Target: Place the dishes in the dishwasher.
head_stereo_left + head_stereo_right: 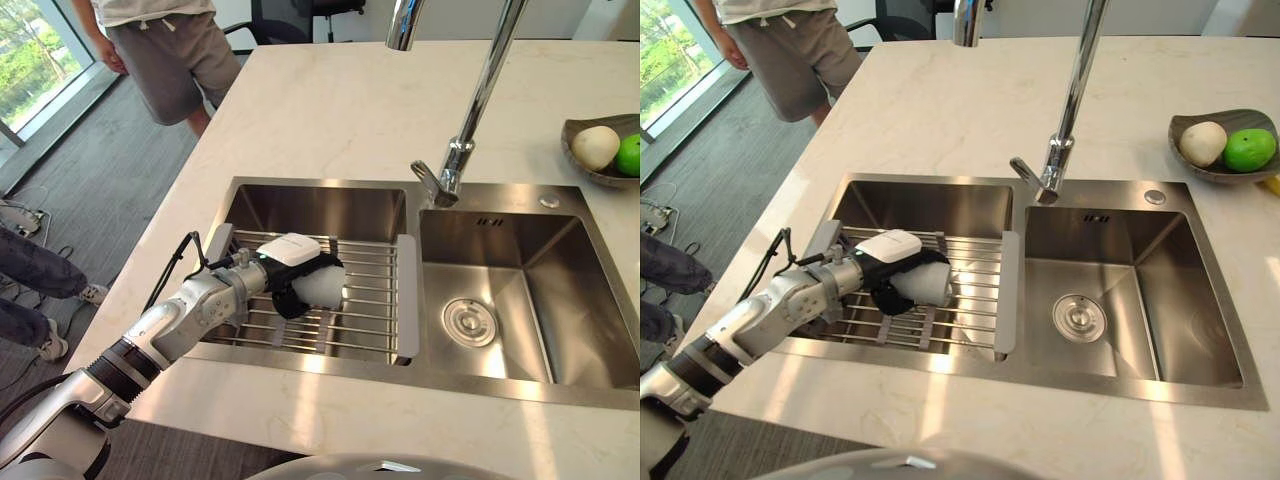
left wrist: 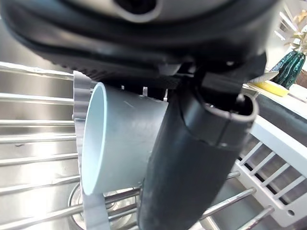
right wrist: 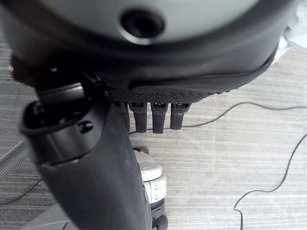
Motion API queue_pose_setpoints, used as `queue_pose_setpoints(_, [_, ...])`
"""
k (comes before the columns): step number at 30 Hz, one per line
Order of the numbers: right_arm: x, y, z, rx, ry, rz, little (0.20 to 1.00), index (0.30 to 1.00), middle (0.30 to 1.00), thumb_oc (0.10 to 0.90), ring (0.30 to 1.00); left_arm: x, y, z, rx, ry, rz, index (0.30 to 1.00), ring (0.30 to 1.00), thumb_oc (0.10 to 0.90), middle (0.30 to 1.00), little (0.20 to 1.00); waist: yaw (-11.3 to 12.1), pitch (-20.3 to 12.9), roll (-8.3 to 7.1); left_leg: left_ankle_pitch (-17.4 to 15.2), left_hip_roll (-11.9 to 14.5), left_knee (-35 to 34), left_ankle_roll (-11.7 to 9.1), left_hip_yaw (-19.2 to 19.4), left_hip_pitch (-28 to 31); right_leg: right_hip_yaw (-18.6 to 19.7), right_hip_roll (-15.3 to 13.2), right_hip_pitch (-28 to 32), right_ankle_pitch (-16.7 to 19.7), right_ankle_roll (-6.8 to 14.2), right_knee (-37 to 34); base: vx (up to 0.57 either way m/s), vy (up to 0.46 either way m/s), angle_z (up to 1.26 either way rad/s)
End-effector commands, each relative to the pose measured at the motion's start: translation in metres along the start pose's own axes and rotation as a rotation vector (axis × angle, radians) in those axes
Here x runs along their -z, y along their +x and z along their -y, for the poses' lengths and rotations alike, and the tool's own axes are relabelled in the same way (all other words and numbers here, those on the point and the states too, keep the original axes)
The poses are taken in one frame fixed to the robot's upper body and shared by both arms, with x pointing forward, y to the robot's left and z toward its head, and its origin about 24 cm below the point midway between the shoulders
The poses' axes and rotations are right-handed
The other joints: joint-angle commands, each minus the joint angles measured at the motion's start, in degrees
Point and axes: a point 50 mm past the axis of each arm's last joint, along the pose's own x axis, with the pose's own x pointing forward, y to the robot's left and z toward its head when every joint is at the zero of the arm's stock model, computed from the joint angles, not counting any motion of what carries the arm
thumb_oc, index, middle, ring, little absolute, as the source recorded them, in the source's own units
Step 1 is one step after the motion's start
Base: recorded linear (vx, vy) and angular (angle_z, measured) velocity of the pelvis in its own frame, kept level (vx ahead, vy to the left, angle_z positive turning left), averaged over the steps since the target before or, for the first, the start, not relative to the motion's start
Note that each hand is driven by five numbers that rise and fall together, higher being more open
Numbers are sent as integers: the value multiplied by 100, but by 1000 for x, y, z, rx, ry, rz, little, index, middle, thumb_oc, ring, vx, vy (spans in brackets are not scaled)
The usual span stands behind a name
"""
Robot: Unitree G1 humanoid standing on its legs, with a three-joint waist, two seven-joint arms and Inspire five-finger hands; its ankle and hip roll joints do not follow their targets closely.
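A white cup [image 1: 327, 285] lies on its side on the wire rack [image 1: 372, 300] across the left sink basin [image 1: 320, 210]. My left hand [image 1: 290, 272], dark with a white cover on top, reaches in from the lower left and is curled round the cup. In the left wrist view the cup [image 2: 120, 139] shows its open mouth side-on, with the thumb [image 2: 192, 167] pressed across its wall. My right hand [image 3: 96, 167] hangs over grey carpet in the right wrist view, its fingers relaxed and holding nothing.
A tall chrome faucet [image 1: 480, 100] rises between the basins. The right basin [image 1: 520, 300] has a round drain. A dark bowl [image 1: 1200, 172] of fruit sits at the counter's far right. A person [image 1: 170, 50] in grey shorts stands at the far left corner; another person's legs [image 1: 35, 275] are at the left.
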Motion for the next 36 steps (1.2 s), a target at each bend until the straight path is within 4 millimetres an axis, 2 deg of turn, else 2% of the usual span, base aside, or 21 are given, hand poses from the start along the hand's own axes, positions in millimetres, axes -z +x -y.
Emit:
queue_pose_setpoints(1, [-9, -1, 8, 36, 7, 28, 900, 900, 900, 800, 900, 1, -2, -29, -77, 200, 21, 300, 300, 400, 300, 300, -49, 46, -189, -340, -237, 230, 37, -85, 111, 26, -55, 156, -777, 521, 623, -26, 29, -4])
queue_pose_setpoints(8, [-22, -1, 9, 63, 49, 93, 900, 900, 900, 800, 900, -2, -13, -46, -242, 387, 81, 300, 300, 400, 300, 300, -15, 77, -251, -398, -306, 329, 115, -107, 57, 89, -145, 11, -742, 636, 868, -47, 65, -8])
queue_pose_setpoints(12, [-31, 1, -1, 48, 50, 128, 900, 900, 900, 800, 900, 6, -26, -48, -343, 378, 39, 300, 300, 400, 300, 300, 7, 133, -355, -483, -341, 376, 169, -99, 41, 153, -181, -128, -630, 746, 1002, -61, 54, -2])
queue_pose_setpoints(13, [-39, 1, -6, 36, 53, 151, 900, 900, 900, 800, 900, 10, -33, -52, -411, 343, 14, 300, 300, 400, 300, 300, 21, 204, -439, -477, -358, 428, 170, -50, -38, 237, -187, -282, -380, 874, 1041, -268, -15, -10])
queue_pose_setpoints(14, [-43, 2, -12, 22, 70, 168, 900, 900, 900, 800, 900, 12, -40, -58, -510, 281, 3, 300, 300, 400, 300, 300, 26, 319, -528, -448, -276, 541, 170, -60, -197, 498, -105, -480, -202, 965, 1165, -343, -41, -26])
queue_pose_setpoints(15, [-42, 3, -14, 18, 72, 167, 900, 900, 900, 800, 900, 12, -44, -60, -548, 258, 1, 300, 300, 400, 300, 300, 37, 344, -518, -434, -237, 599, 188, -61, -293, 594, -78, -550, -300, 965, 1265, -359, -30, -33])
queue_pose_setpoints(17, [-41, 4, -20, 11, 92, 170, 900, 900, 900, 800, 900, 11, -50, -67, -640, 212, 6, 300, 300, 400, 300, 300, 144, 324, -521, -410, -220, 654, 251, -134, -499, 635, -153, -407, -679, 822, 1626, -266, -2, -14])
queue_pose_setpoints(20, [-37, 5, -25, 4, 112, 161, 900, 900, 900, 800, 900, 10, -60, -73, -705, 180, 10, 300, 300, 400, 300, 300, 245, 179, -579, -310, -230, 637, 280, -192, -684, 445, -301, -76, -791, 690, 1906, -139, -46, 25])
queue_pose_setpoints(21, [-32, 5, -26, 1, 126, 145, 900, 900, 900, 800, 900, 10, -62, -73, -735, 144, 11, 300, 300, 400, 300, 300, 325, 46, -651, -314, -273, 655, 290, -239, -753, 420, -373, 204, -841, 655, 2008, -185, -125, 53])
queue_pose_setpoints(22, [-23, 6, -29, -10, 146, 121, 900, 900, 900, 800, 900, 12, -67, -76, -786, 108, 3, 300, 300, 400, 300, 300, 451, -157, -819, -277, -362, 784, 292, -294, -926, 448, -421, 636, -771, 691, 1930, -112, -91, 29])
queue_pose_setpoints(23, [-23, 6, -29, -10, 146, 121, 900, 900, 900, 800, 900, 12, -67, -76, -786, 108, 3, 300, 300, 400, 300, 300, 451, -157, -819, -277, -362, 784, 292, -294, -926, 448, -421, 636, -771, 691, 1930, -161, -105, 50])
queue_pose_setpoints(24, [-21, 6, -31, -17, 150, 118, 900, 900, 900, 800, 900, 14, -70, -77, -816, 101, -11, 300, 300, 400, 300, 300, 536, -238, -918, -269, -394, 911, 288, -288, -1059, 497, -448, 813, -714, 746, 1810, -181, -110, 36])
queue_pose_setpoints(26, [-19, 7, -39, -41, 146, 115, 900, 900, 900, 800, 900, 17, -79, -82, -882, 76, -31, 300, 300, 400, 300, 300, 652, -396, -1060, -157, -400, 987, 292, -252, -1273, 661, -362, 882, -909, 743, 1510, -323, -169, 10])
queue_pose_setpoints(27, [-18, 7, -41, -50, 138, 111, 900, 900, 900, 800, 900, 17, -81, -84, -893, 68, -28, 300, 300, 400, 300, 300, 706, -411, -1079, -26, -331, 1046, 264, -266, -1454, 747, -195, 943, -1282, 650, 1338, -260, -122, -18])
queue_pose_setpoints(30, [-16, 7, -43, -56, 127, 107, 900, 900, 900, 800, 900, 18, -82, -85, -892, 69, -31, 300, 300, 400, 300, 300, 718, -382, -1065, 88, -270, 1088, 228, -348, -1564, 769, -57, 922, -1561, 522, 1365, -199, -104, 13])
queue_pose_setpoints(31, [-20, 7, -42, -52, 122, 121, 900, 900, 900, 800, 900, 19, -84, -88, -907, 54, -31, 300, 300, 400, 300, 300, 809, -190, -1012, 428, -173, 1088, 110, -523, -1783, 765, 168, 818, -1825, 319, 1414, -299, -134, 21])
queue_pose_setpoints(32, [-24, 7, -42, -53, 122, 133, 900, 900, 900, 800, 900, 20, -87, -91, -925, 56, -33, 300, 300, 400, 300, 300, 837, -80, -958, 636, -117, 1055, -20, -676, -1895, 718, 282, 730, -1912, 243, 1474, -468, -154, 14])
queue_pose_setpoints(33, [-32, 7, -41, -48, 112, 155, 900, 900, 900, 800, 900, 23, -94, -96, -965, 60, -54, 300, 300, 400, 300, 300, 877, 112, -862, 993, -42, 1022, -299, -1057, -2065, 660, 424, 546, -1943, 153, 1619, -459, -76, 52])
queue_pose_setpoints(34, [-38, 6, -37, -37, 101, 171, 900, 900, 900, 800, 900, 26, -100, -100, -1007, 67, -72, 300, 300, 400, 300, 300, 884, 280, -812, 1075, -82, 984, -483, -1459, -2145, 590, 480, 344, -1944, 92, 1724, -494, -51, 68])
queue_pose_setpoints(35, [-39, 6, -33, -25, 103, 169, 900, 900, 900, 800, 900, 30, -105, -101, -1033, 51, -90, 300, 300, 400, 300, 300, 860, 377, -839, 893, -90, 979, -520, -1592, -2128, 430, 417, 196, -1948, 62, 1778, -409, -30, 67])
queue_pose_setpoints(36, [-35, 6, -32, -23, 107, 160, 900, 900, 900, 800, 900, 31, -109, -99, -1050, 32, -102, 300, 300, 400, 300, 300, 802, 391, -852, 795, 3, 1052, -438, -1538, -2133, 206, 335, 120, -1910, 88, 1787, -241, -19, 71])
